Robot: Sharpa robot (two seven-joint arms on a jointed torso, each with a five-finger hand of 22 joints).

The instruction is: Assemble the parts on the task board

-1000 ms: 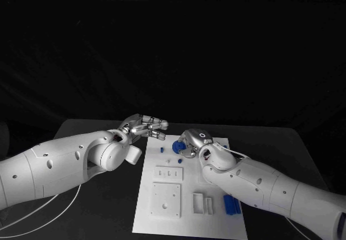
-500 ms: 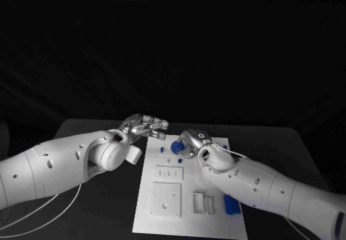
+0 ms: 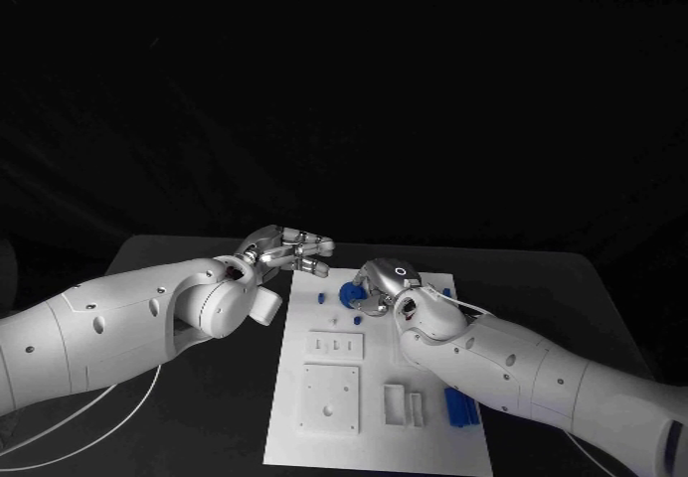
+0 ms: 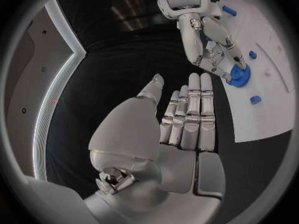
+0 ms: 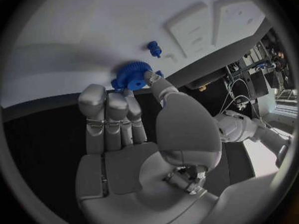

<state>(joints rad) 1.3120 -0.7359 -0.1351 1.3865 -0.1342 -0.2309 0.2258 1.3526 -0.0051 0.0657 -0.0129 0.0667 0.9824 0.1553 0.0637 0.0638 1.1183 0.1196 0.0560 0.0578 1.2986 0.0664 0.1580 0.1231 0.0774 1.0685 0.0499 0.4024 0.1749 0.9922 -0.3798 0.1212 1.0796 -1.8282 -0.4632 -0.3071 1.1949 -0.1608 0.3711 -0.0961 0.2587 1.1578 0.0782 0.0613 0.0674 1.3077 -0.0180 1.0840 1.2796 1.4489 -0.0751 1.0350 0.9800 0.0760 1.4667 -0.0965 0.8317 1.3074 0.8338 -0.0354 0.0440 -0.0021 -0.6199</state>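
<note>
Blue gear (image 5: 131, 75), toothed and round, flat on the far end of the white task board (image 3: 430, 437), with no long axis to line up, only its middle to seat. Directly ahead of the right hand (image 5: 134, 134), at the fingertips: thumb tip against the rim on one side, the other fingers (image 5: 116, 109) bent, side by side, reaching its near edge. A closed grip, not a pinch just forming or a nudge; cannot tell whether lifted clear of the board or resting on it. Far nearer this hand than the left hand (image 4: 177, 129), which hangs off the board's left edge over the black table (image 3: 187, 260), fingers straight and pressed together, thumb apart, holding nothing. Close by the gear, a small blue peg (image 5: 154, 48); farther down the board, raised white blocks (image 3: 331, 397) and blue pieces (image 3: 459, 405) near the right forearm. Hidden: the gear's underside and whatever seat or post lies beneath it, covered by fingers in the head view.
</note>
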